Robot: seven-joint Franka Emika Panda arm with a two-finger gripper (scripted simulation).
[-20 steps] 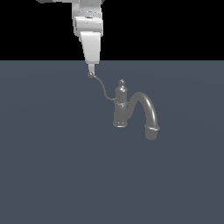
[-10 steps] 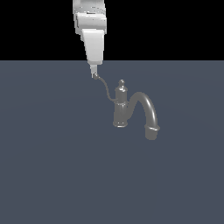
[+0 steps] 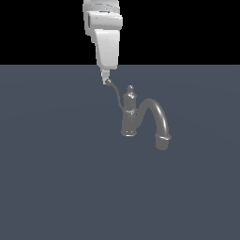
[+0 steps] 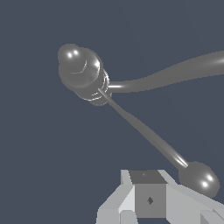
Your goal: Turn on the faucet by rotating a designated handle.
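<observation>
**Ana:** Since a second ago the pincer point(image 3: 107, 80) has drifted toward the exterior view's right, and the ball tip of the handle point(image 3: 115, 94) has gone with it, so the lever now sits closer in to the column.

**Ben:** Where does the faucet point(image 3: 140, 117) stand?

**Ana:** Upright on the grey worktop point(image 3: 56, 178), about mid-scene, its arched spout point(image 3: 158, 123) curving toward the exterior view's right. The handle rises from the column toward the pincer.

**Ben:** Is the pincer pinching the ball?

**Ana:** I cannot tell. In the wrist view the ball tip point(image 4: 199, 178) lies just beside the pincer point(image 4: 148, 197), seemingly touching one side, but I see no fingers closed round it.

**Ben:** Then the risk?

**Ana:** I judge it a push on a small round ball. If the path strays from the lever's arc, the ball could slide off the finger and the handle would stop short.

**Ben:** Anything else changed?

**Ana:** Column and spout have not shifted.
</observation>
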